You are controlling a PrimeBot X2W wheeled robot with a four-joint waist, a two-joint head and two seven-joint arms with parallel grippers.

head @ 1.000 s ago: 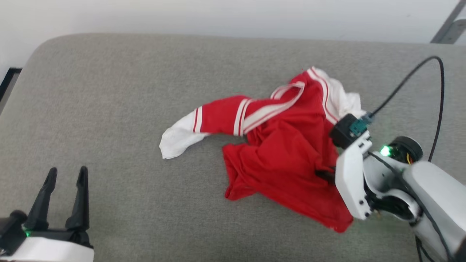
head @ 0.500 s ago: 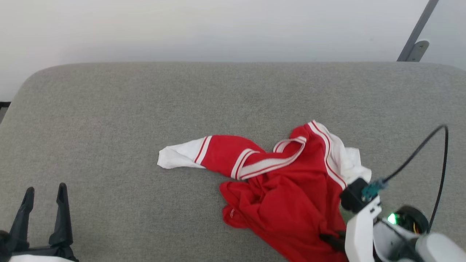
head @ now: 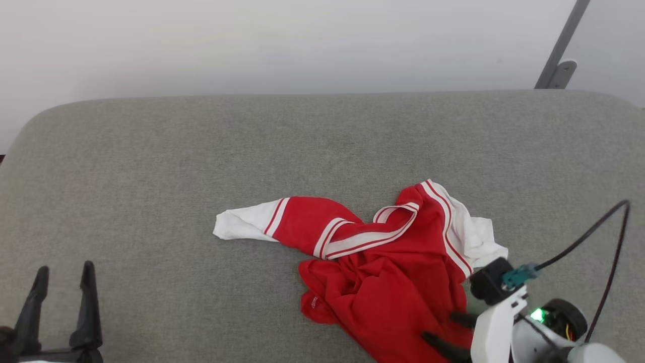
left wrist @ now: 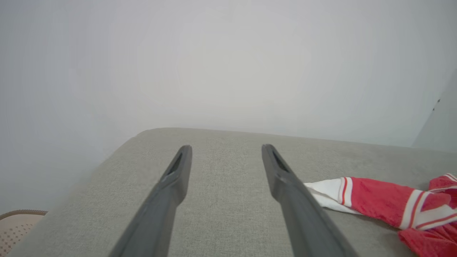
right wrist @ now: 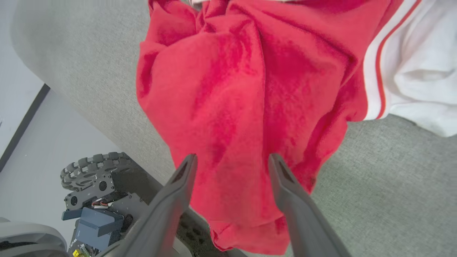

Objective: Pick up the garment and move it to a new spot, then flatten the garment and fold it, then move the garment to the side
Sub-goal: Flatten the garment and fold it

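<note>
Red jersey (head: 393, 297) crumpled on grey cushion (head: 151, 176); right gripper (right wrist: 231, 159), left gripper (head: 63, 272) spread, empty. Flattening judged next: corners to be grasped.

Red garment (head: 388, 297) on grey flecked cushion (head: 151, 161)
White at sleeve ends, red-and-white stripes along trim and neckband; plain off-white wall (head: 252, 45) behind.

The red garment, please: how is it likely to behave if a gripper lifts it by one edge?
The garment lies crumpled in soft folds, so it would probably hang limp and trail. It looks thin, so likely light. One part seems to overhang the grey cushion, so a push might slide it off.
</note>
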